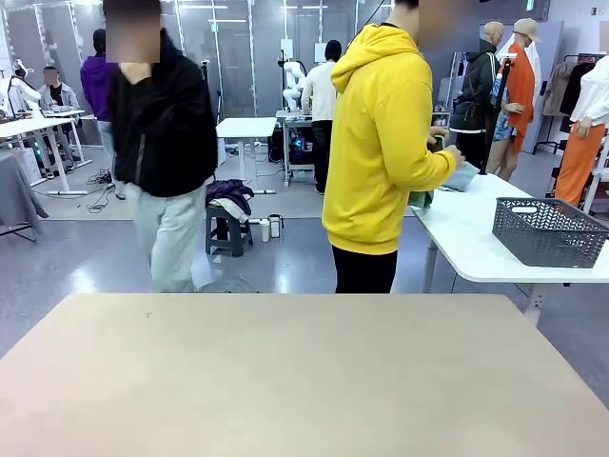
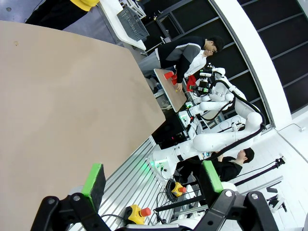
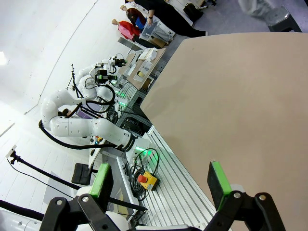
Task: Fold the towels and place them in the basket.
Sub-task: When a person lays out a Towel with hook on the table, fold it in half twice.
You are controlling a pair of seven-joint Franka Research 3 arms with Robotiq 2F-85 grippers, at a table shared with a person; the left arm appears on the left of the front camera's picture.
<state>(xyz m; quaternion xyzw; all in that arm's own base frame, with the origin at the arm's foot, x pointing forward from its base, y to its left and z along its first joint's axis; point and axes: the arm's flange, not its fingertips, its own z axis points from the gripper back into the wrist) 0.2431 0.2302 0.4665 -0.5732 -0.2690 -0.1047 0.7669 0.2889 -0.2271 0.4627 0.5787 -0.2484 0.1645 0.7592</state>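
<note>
Towels [image 1: 422, 198] held by a yellow-hooded person [image 1: 381, 133] at the white side table's [image 1: 471, 243] left edge, basket [image 1: 542, 238] near its front edge; left gripper [image 2: 153, 177] and right gripper [image 3: 160, 179] hang, fingers apart, off the beige bench's [image 1: 285, 381] edge

No readable text, no legible labels or brands, no numbers or signs
</note>
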